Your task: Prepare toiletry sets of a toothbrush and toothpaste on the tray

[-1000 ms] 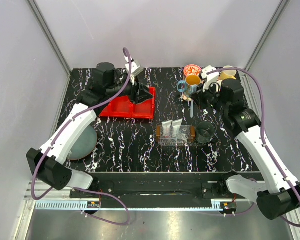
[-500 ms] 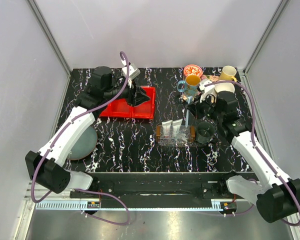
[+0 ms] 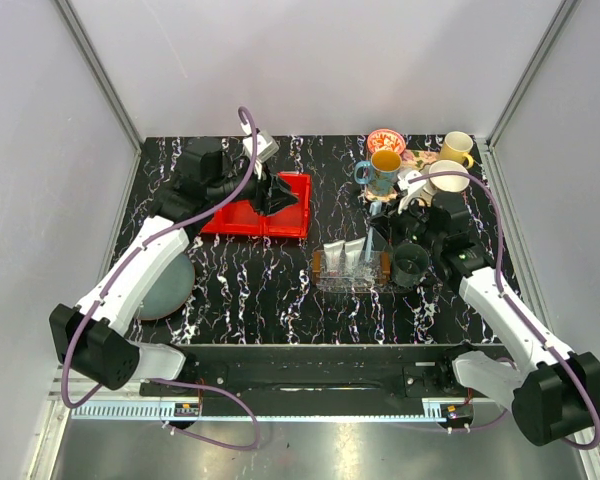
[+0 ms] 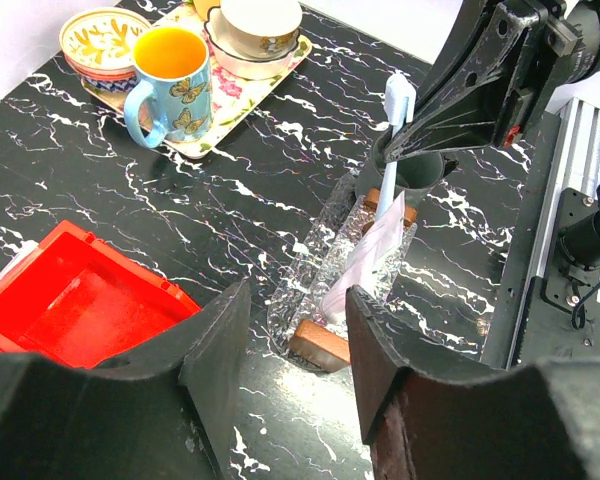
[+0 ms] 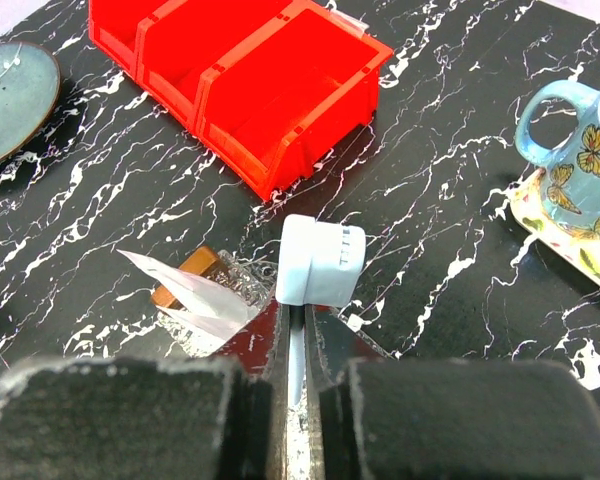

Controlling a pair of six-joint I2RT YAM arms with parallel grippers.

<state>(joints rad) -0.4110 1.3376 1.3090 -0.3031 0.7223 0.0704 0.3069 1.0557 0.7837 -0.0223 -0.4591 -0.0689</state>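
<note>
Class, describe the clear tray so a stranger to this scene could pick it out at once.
On the black marbled table, find the red bins, then the dark cup across from them. Between them sits the tray: small, see-through, with orange-brown ends, unlike the floral tray holding mugs.

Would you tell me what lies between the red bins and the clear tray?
Nothing: only bare black marbled tabletop separates the red bins from the clear tray, as the top external view shows.
</note>
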